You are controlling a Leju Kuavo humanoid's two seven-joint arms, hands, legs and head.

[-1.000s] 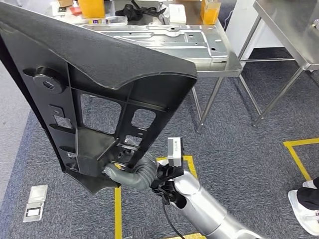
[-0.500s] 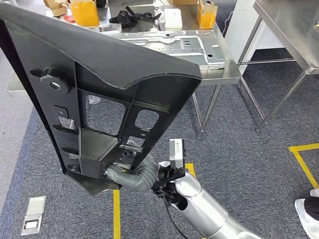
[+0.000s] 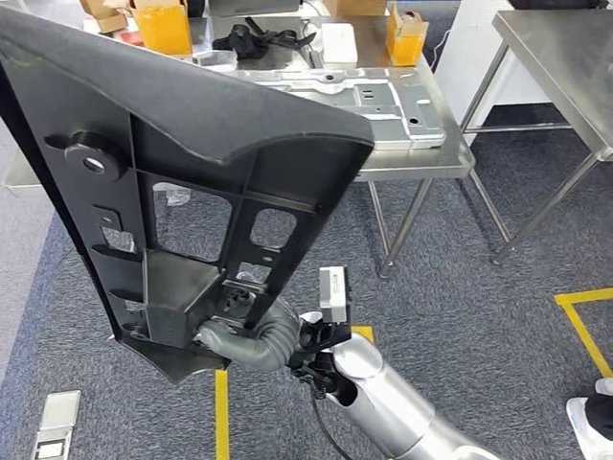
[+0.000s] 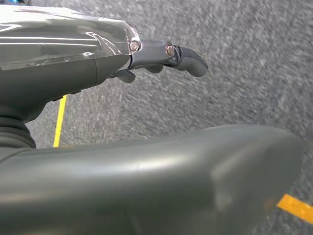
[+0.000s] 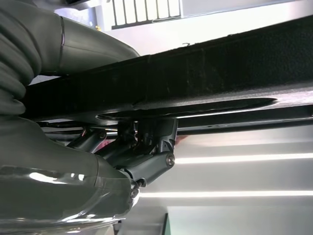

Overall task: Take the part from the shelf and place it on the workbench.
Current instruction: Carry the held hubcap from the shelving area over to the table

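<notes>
Right, you're mid-carry: the right hand (image 3: 230,337) grips the part (image 3: 181,182), a big black ribbed panel with cut-outs, by its lower edge, held upright above the carpet short of the worktop (image 3: 405,158), while your left hand (image 4: 162,54) hangs released, so next close in and lay it flat

One large black part (image 3: 181,182), held up on one right hand (image 3: 242,335). One left hand (image 4: 110,54), fingers out over carpet. Two steel tables: one workbench (image 3: 426,163), one side table (image 3: 564,57). One metal panel (image 3: 361,101) on workbench. Two orange boxes (image 3: 405,34). One floor socket plate (image 3: 54,422).
</notes>
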